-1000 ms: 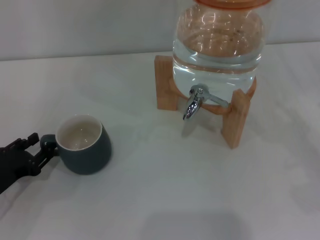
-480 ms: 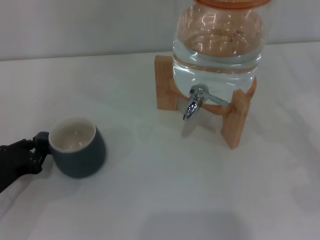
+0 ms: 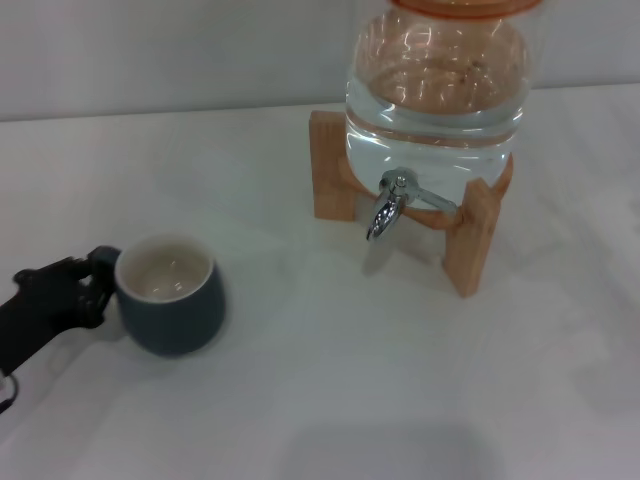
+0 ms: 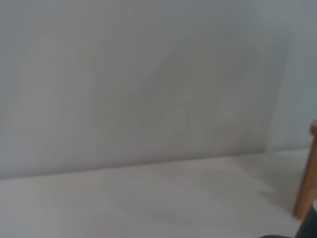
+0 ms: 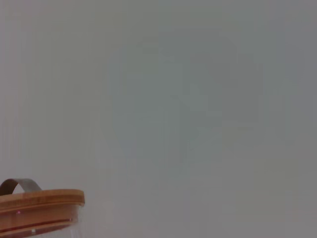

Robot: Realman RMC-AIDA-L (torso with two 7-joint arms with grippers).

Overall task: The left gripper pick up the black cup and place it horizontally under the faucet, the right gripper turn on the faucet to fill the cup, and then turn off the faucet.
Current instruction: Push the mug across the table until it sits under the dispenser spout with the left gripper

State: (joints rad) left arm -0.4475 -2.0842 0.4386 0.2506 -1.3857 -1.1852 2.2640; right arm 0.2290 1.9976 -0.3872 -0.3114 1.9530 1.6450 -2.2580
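The black cup [image 3: 172, 300] stands upright on the white table at the front left, its cream inside showing. My left gripper [image 3: 97, 280] reaches in from the left edge, and its black fingers [image 3: 100, 262] are closed around the cup's small handle, which they partly hide. The faucet [image 3: 386, 208] is a chrome tap with its spout pointing down, on the glass water jar [image 3: 435, 95] at the back right, well apart from the cup. My right gripper is out of view. A dark sliver in the left wrist view's corner [image 4: 309, 225] may be the cup.
The jar rests on a wooden stand [image 3: 470, 245], whose leg also shows in the left wrist view [image 4: 308, 178]. The jar's wooden lid [image 5: 39, 201] shows in the right wrist view. The white table [image 3: 330, 380] stretches between cup and stand, with a grey wall behind.
The cup and my left gripper shifted left half a second ago, then moved back to the right together. The faucet and jar have not moved.
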